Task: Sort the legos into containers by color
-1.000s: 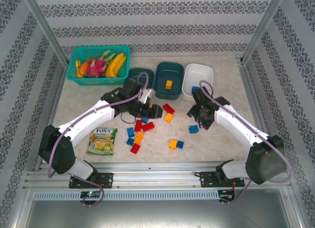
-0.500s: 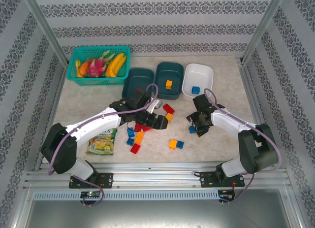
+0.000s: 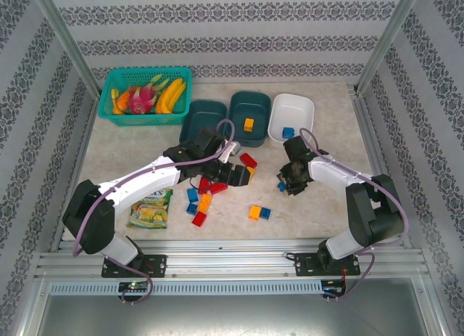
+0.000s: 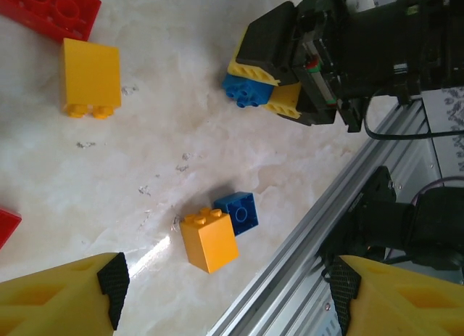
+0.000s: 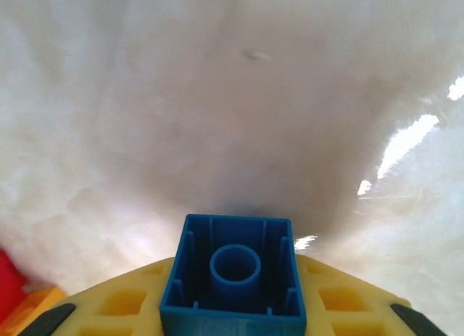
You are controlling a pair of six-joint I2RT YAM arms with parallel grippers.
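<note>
Lego (image 5: 233,278), blue, pinched in right gripper (image 3: 285,183), hollow underside facing its wrist; white container (image 3: 300,107) lies just ahead, right arm nearer. Left gripper (image 4: 228,296) spread, yellow brick (image 4: 209,239) ahead of it.

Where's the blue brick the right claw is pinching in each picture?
Top view: the blue brick sits right of center, in the right claw.
Left wrist view: blue brick upper middle, between yellow pads.
Right wrist view: blue brick bottom center.
Shared landmark: the right claw.
</note>
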